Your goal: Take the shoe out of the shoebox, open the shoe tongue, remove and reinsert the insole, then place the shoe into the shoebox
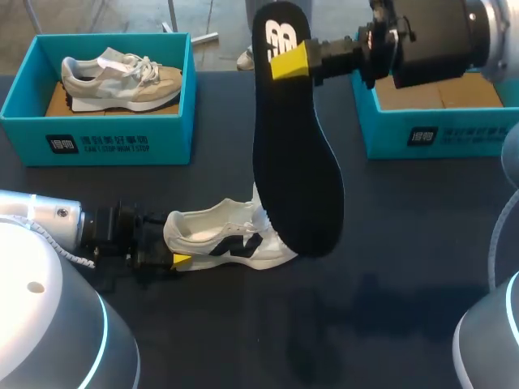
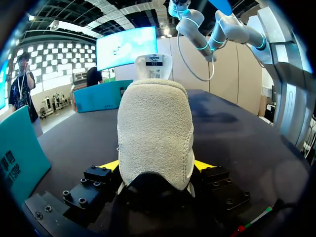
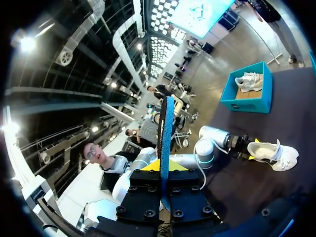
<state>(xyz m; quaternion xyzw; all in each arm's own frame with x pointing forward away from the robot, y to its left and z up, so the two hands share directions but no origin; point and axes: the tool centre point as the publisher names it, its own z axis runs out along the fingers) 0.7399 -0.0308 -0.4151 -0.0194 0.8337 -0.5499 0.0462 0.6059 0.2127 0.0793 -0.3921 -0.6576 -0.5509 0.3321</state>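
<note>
— The white sneaker with black side panels [image 1: 231,239]: where is it found?
— It is laid on the dark table [image 1: 389,267], its fuzzy rounded heel clamped by the left gripper [image 1: 178,255].
— What is counted?
— Two shoes: a beige-and-grey sneaker [image 1: 122,77] is kept in the left teal shoebox [image 1: 122,138]. A right teal shoebox [image 1: 422,134] is seen too. One flat black insole [image 1: 296,178] is pinched at its heel end by the right gripper [image 1: 289,61], raised, toe end down.

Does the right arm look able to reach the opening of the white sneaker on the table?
Probably yes. The white low-top sneaker lies with its opening upward and uncovered, held at the heel by the left pincer. The right pincer holds the long black insole, whose lower end hangs near its toe.
</note>
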